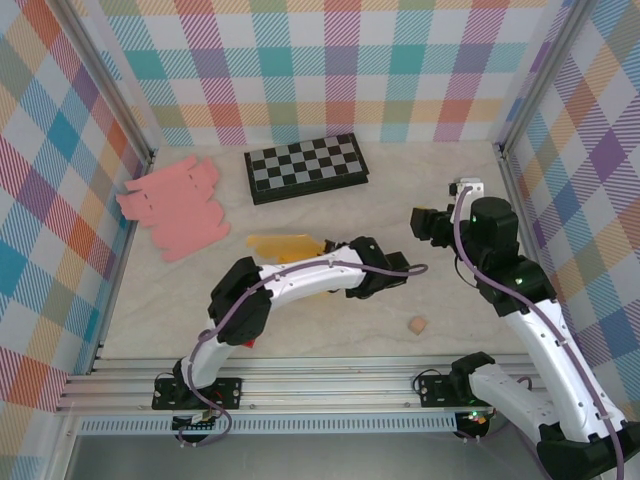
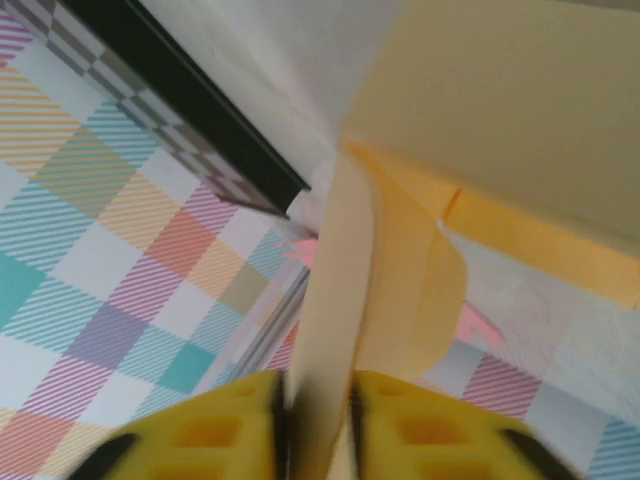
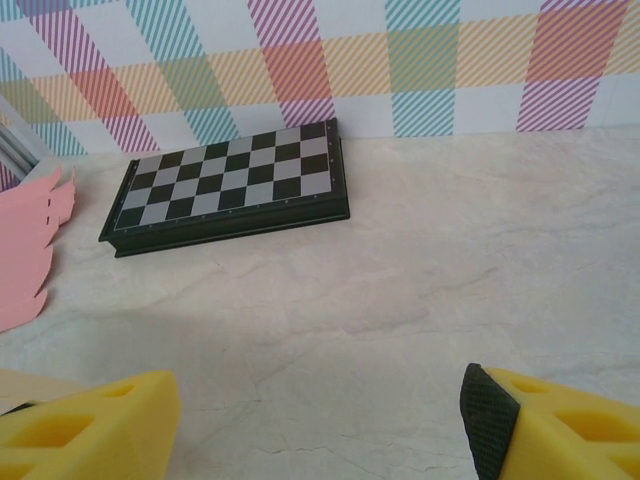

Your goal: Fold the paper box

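Observation:
The yellow paper box (image 1: 285,247) hangs half-folded above the table in the top external view, just beyond my left forearm. My left gripper (image 1: 335,256) reaches into its right end. Close up, a pale flap of the paper box (image 2: 335,300) runs down between my left gripper's (image 2: 318,430) yellow fingers (image 2: 210,435). The jaws stand a little apart around the flap, and a wider yellow panel spreads above it. At the right, my right gripper (image 1: 430,222) hovers open over bare table. Its fingers (image 3: 85,425) are spread wide and the right gripper (image 3: 320,430) holds nothing.
A folded chessboard (image 1: 305,168) (image 3: 230,185) lies at the back centre. Pink flat box blanks (image 1: 175,205) (image 3: 25,260) are stacked at the back left by the wall. A small tan piece (image 1: 418,325) rests near the front right. Plaid walls close in three sides.

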{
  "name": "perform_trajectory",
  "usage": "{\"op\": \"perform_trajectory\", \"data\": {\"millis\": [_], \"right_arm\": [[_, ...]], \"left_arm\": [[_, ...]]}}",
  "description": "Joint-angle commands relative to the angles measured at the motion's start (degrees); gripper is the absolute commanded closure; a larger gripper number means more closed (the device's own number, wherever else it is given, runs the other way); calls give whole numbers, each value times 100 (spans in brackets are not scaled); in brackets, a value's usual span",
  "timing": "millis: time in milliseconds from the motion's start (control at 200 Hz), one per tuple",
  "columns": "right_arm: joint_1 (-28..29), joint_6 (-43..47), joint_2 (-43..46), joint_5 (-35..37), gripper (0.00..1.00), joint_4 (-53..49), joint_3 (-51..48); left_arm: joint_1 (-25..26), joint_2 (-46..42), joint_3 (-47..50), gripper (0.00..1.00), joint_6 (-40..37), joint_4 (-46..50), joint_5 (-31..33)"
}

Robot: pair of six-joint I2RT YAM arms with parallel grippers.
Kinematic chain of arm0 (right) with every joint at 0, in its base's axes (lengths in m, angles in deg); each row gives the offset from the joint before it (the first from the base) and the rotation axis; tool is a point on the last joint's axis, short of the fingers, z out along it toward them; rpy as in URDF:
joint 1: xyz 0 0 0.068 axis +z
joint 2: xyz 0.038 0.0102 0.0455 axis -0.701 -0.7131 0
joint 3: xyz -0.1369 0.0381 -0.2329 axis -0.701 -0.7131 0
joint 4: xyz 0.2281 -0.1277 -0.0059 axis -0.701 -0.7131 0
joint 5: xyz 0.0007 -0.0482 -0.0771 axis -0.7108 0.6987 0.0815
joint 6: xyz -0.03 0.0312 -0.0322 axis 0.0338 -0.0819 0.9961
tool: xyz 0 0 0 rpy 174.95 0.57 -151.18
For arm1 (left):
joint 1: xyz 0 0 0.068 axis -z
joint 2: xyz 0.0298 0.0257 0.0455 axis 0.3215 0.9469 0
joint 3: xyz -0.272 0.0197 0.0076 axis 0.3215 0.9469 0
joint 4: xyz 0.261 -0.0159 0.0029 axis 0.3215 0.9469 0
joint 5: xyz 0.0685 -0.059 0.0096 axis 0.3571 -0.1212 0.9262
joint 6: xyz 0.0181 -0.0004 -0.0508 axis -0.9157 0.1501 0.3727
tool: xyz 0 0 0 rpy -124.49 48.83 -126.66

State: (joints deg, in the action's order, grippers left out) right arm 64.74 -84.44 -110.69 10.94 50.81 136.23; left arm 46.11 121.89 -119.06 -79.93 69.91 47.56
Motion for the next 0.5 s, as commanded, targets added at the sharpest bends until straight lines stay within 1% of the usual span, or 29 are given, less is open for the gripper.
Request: {"op": "perform_trajectory", "data": {"millis": [0,40,95,220,345,495], "right_arm": [[-32,148,66,104,24,-130,-42],[-37,157,76,131,24,-148,-42],[-41,178,98,179,24,-174,-27],[-45,178,117,262,24,-209,34],[-45,160,84,348,24,-270,187],[-51,204,4,553,24,-378,422]], "left_arm": [[36,188,-495,49,106,-119,-409],[34,213,-600,45,152,-122,-531],[35,197,-706,42,213,-143,-669],[-4,-98,-783,40,392,-278,-1089],[-102,-709,-536,38,582,-576,-1615],[-296,-1741,136,35,864,-1268,-2402]]}}
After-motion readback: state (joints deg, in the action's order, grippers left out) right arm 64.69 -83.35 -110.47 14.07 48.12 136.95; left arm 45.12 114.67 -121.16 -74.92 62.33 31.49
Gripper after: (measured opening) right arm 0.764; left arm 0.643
